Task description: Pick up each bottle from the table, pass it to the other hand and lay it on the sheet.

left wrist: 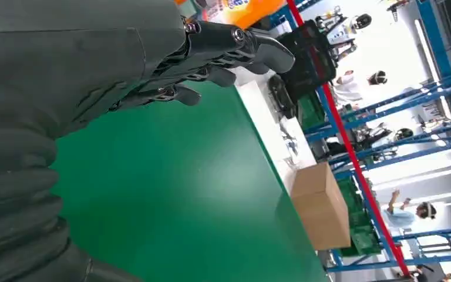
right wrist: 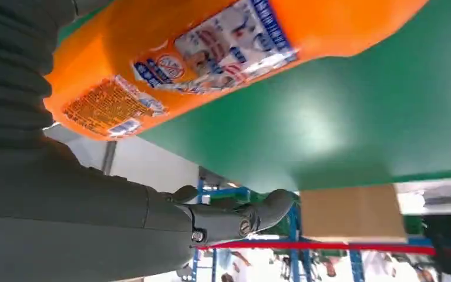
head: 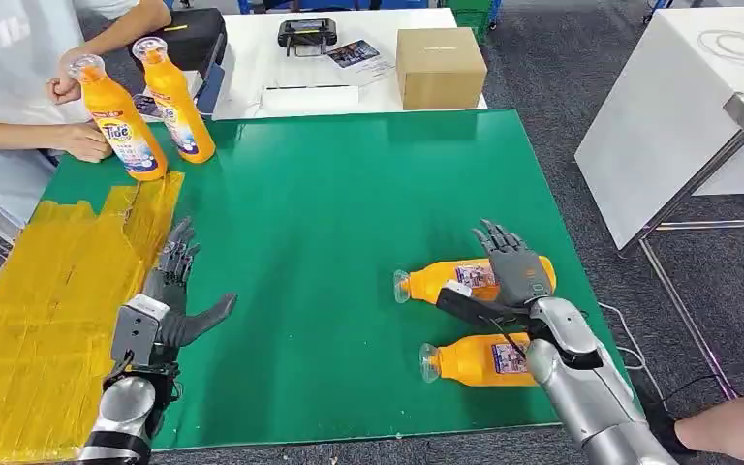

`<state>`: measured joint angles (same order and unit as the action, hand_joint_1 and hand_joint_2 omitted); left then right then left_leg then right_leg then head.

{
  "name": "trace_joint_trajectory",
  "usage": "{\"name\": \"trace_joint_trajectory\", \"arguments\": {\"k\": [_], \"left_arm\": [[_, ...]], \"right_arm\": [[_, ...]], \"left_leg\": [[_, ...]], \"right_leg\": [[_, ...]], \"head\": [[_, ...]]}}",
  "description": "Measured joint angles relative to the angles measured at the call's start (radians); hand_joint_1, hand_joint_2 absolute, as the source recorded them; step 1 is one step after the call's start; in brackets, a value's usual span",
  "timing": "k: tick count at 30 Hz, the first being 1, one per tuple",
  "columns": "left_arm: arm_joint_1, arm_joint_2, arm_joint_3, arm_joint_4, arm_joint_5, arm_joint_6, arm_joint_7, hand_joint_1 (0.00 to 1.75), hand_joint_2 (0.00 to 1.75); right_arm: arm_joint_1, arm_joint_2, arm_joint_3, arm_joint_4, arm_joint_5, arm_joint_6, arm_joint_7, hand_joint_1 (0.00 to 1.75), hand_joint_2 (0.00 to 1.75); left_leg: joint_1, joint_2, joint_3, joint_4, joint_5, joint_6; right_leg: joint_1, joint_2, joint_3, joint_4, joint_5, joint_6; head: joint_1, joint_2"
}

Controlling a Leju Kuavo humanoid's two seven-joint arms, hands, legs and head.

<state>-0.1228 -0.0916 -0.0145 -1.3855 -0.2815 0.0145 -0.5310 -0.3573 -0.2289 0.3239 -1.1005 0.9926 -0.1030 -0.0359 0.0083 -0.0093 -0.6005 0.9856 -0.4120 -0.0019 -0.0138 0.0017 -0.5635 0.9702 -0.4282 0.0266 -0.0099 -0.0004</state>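
1. The right hand (head: 511, 276) lies over one lying bottle (head: 436, 280), fingers spread, not clamped.
2. A second bottle (head: 475, 359) lies just beside.
3. The left hand (head: 176, 291) is empty, fingers apart, near the yellow sheet (head: 48, 310).

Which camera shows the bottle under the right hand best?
Head view: the whole lying bottle shows, the right hand over it. Right wrist view shows just its label side close up; left wrist view, nothing certain.
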Motion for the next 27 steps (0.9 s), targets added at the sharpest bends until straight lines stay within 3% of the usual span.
{"name": "trace_joint_trajectory", "arguments": {"k": [8, 27], "left_arm": [[-0.022, 0.000, -0.010, 0.007, 0.002, -0.003, -0.002, 0.00, 1.75], [-0.026, -0.001, -0.027, 0.008, 0.008, -0.003, -0.003, 0.00, 1.75]], "right_arm": [[-0.073, -0.023, 0.002, 0.141, 0.003, 0.038, -0.011, 0.00, 1.75], [-0.118, -0.041, 0.015, 0.248, 0.010, 0.084, -0.029, 0.00, 1.75]], "left_leg": [[0.000, 0.000, 0.000, 0.000, 0.000, 0.000], [0.000, 0.000, 0.000, 0.000, 0.000, 0.000]], "right_leg": [[0.000, 0.000, 0.000, 0.000, 0.000, 0.000], [0.000, 0.000, 0.000, 0.000, 0.000, 0.000]], "head": [[0.000, 0.000], [0.000, 0.000]]}}
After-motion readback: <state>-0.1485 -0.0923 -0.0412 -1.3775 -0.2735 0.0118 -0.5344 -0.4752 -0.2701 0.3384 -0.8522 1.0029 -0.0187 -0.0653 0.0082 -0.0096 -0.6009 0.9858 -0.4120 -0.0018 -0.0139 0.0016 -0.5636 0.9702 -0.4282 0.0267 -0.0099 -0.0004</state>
